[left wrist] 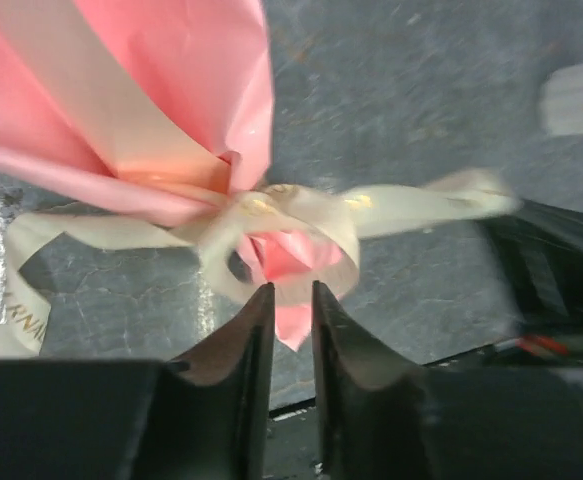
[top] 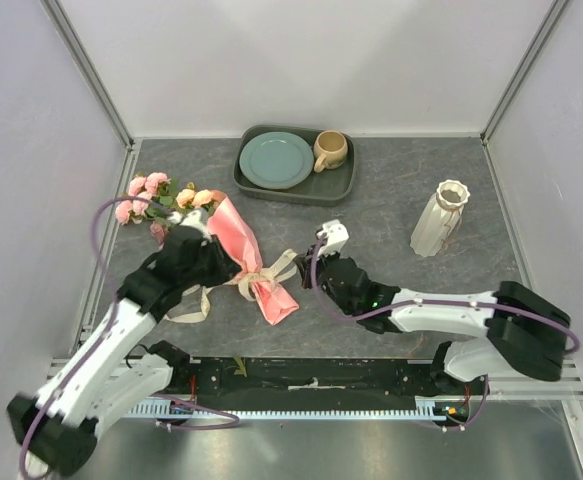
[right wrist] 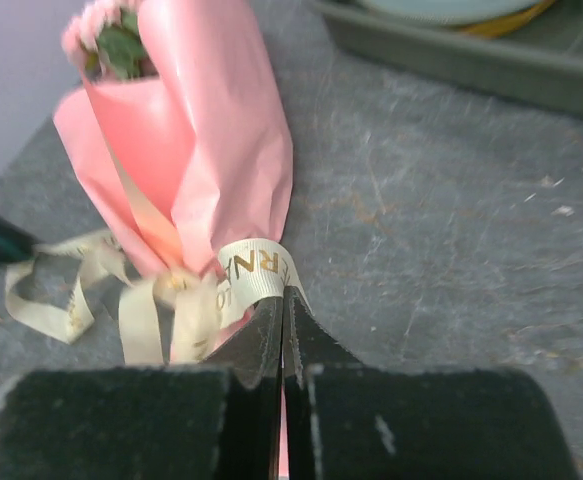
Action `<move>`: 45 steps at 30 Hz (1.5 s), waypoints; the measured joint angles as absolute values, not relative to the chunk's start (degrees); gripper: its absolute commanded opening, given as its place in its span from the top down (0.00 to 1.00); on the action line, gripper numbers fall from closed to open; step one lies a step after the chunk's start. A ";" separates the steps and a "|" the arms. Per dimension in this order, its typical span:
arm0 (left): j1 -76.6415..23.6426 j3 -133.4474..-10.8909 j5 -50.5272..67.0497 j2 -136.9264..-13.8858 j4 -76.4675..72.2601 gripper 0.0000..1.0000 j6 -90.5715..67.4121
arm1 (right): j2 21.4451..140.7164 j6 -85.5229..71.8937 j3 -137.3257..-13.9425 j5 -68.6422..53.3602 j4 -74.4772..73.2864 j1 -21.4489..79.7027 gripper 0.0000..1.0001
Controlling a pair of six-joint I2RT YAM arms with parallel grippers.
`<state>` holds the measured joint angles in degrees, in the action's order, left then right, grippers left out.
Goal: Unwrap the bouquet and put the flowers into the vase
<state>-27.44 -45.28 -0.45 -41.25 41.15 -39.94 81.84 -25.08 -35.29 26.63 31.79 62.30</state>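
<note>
Top view: one bouquet (top: 233, 243) lies left of centre, its long axis diagonal, blooms upper left, tip lower right. One vase (top: 439, 218) stands upright at right.

Left wrist: left gripper (left wrist: 288, 292) narrowly parted, empty, just below the ribbon (left wrist: 301, 215) knot.

Right wrist: right gripper (right wrist: 283, 300) closed tight, ribbon touching its tips.

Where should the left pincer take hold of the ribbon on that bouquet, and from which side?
Grip the open loop of the cream ribbon beside the knot, straight ahead of the left pincer. It stands clear of the bouquet wrapping, so a finger can pass through it.
</note>
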 measured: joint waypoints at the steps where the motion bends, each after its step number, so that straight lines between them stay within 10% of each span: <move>1: -27.44 -43.20 0.69 -45.15 37.39 0.82 -40.14 | 79.61 -24.97 -35.29 27.44 30.63 62.30 1.00; 5: -27.40 -38.28 1.43 -56.71 28.03 0.94 -40.95 | 72.93 -24.23 -36.07 29.69 26.41 62.28 1.00; 26: -22.09 -29.61 -1.28 -57.30 20.75 0.85 -42.78 | 67.20 -8.10 -58.11 43.46 0.45 49.10 0.98; 29: -22.09 -29.65 -0.80 -54.26 21.61 0.72 -42.59 | 71.66 -7.03 -58.72 44.05 -0.58 47.79 0.88; 36: -21.93 -33.93 1.04 -43.64 28.05 0.48 -40.53 | 86.15 -8.19 -60.23 45.93 -9.26 43.68 0.26; 41: -21.87 -36.91 4.75 -40.75 28.75 0.57 -39.72 | 89.69 -10.98 -61.49 40.53 -14.52 47.42 0.18; 45: -21.87 -36.03 6.87 -42.92 28.21 0.65 -39.59 | 89.49 -13.80 -61.34 30.79 -10.31 56.01 0.34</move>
